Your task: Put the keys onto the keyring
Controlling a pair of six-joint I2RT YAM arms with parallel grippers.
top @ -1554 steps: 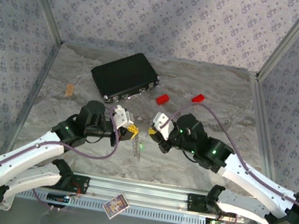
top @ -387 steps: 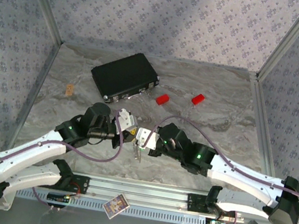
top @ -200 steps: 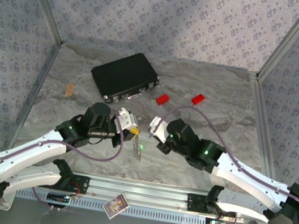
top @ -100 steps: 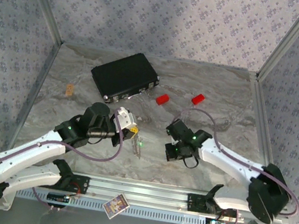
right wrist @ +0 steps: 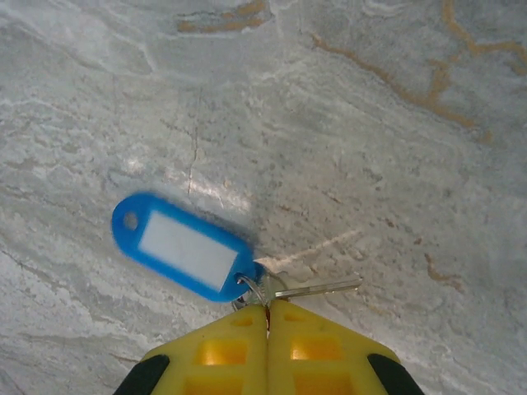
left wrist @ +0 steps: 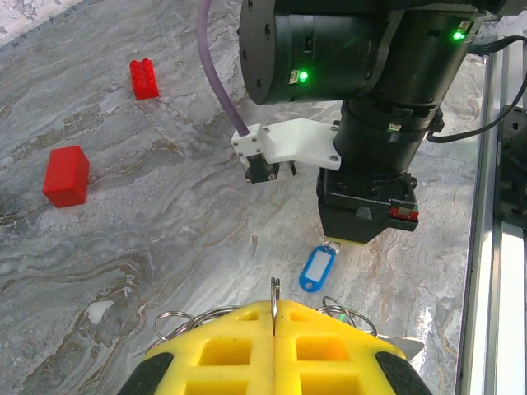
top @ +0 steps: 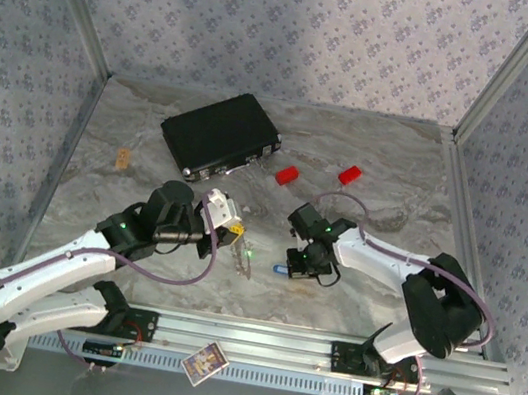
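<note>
Blue plastic-tagged key (right wrist: 185,247) rests at the tips of the right gripper (right wrist: 268,311), pinched by its small ring on the marble tabletop (right wrist: 370,123) — the pickup isn't complete yet. Just beside that gripper, the left gripper (left wrist: 274,308) clamps the thin silvery metal keyring (left wrist: 274,288). Next, likely: let go of key on the table and grip it anew — fine alignment needed. Right arm (top: 385,263) is folded, wrist pointing straight down; left arm (top: 61,260) reaches forward.

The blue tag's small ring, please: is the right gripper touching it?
Touching. The right wrist view shows the right gripper, shut, pinching the small ring on the blue tag.
</note>
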